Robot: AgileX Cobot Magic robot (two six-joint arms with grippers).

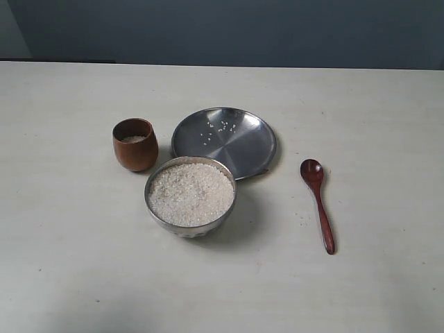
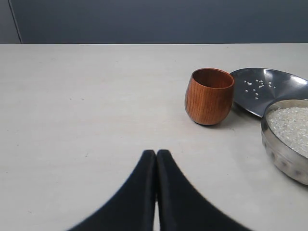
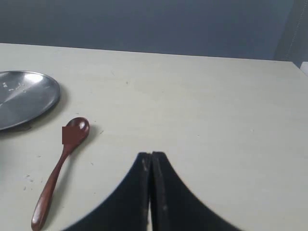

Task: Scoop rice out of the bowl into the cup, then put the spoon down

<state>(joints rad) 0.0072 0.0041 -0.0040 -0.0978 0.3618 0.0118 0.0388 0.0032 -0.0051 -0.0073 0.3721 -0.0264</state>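
Spoon (image 1: 318,202) lies alone on open counter (image 1: 69,263), right of the bowl (image 1: 187,230) of rice (image 1: 191,193). Cup (image 1: 135,144) stands far-left of bowl, beside the steel plate (image 1: 243,149). Left gripper (image 2: 156,154) and right gripper (image 3: 151,156) both closed, fingers together.

A pale cream tabletop (image 2: 72,120) spreads beneath my left gripper (image 2: 156,153) and runs ahead of it to a straight far edge. Beyond that edge stands a plain dark blue-grey wall (image 2: 144,19). Ahead of my right gripper (image 3: 151,155) the same matte surface carries faint specks, and a paler grey strip (image 3: 294,29) interrupts the wall. The light is soft and even.
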